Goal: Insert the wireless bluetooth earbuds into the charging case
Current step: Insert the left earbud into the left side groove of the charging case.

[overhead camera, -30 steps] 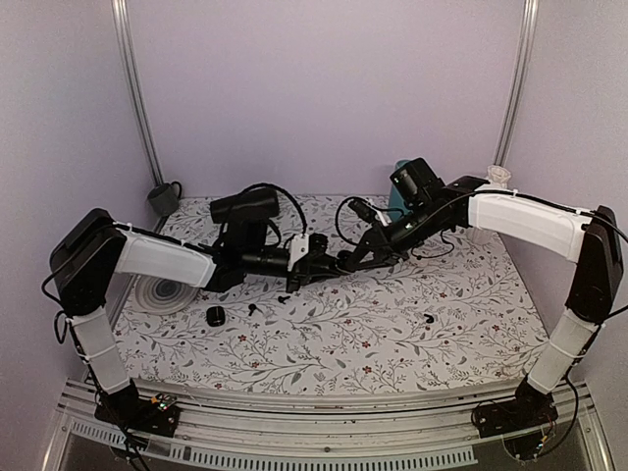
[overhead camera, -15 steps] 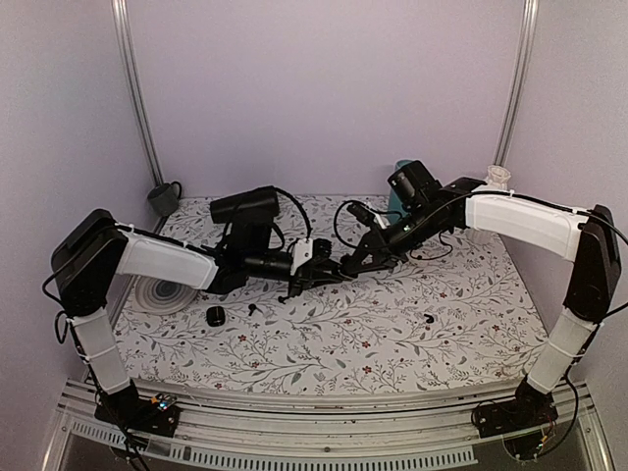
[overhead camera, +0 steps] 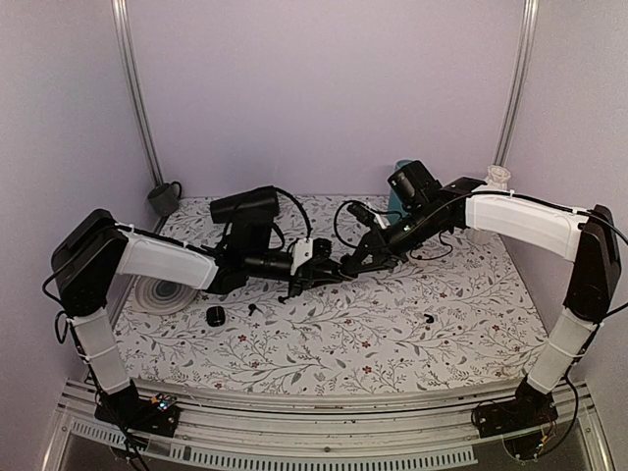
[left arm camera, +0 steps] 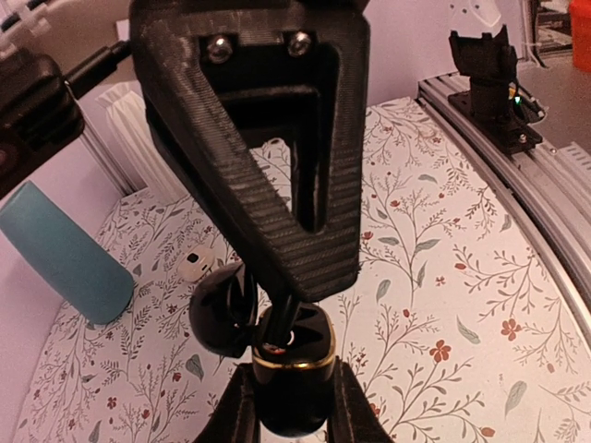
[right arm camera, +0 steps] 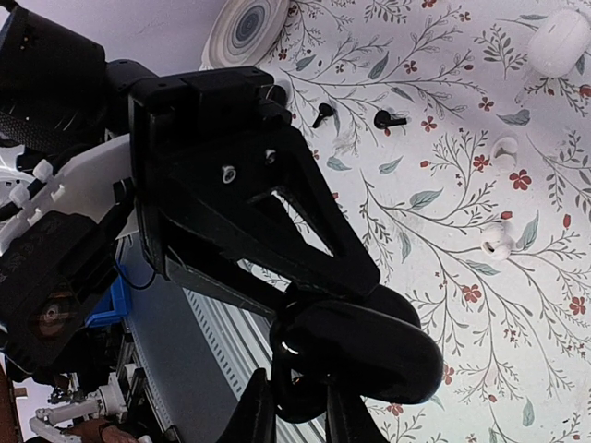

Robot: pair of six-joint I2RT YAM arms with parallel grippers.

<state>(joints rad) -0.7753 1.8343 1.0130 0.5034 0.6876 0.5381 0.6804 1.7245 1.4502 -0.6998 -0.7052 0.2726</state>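
Observation:
My left gripper is shut on a black charging case with a gold rim, its lid hinged open to the left. My right gripper is shut on a black earbud, whose tip sits in the case's opening. In the top view the two grippers meet above mid-table, left and right. Loose black earbuds lie on the cloth. White earbuds lie below in the right wrist view.
A white case lies on the floral cloth. A small round black object and a white ribbed disc sit at the left. A teal cylinder and a dark cup stand by the back wall.
Over the last second both grippers drew slightly closer, the right one bringing the earbud onto the case. In the last half second nothing visibly moved.

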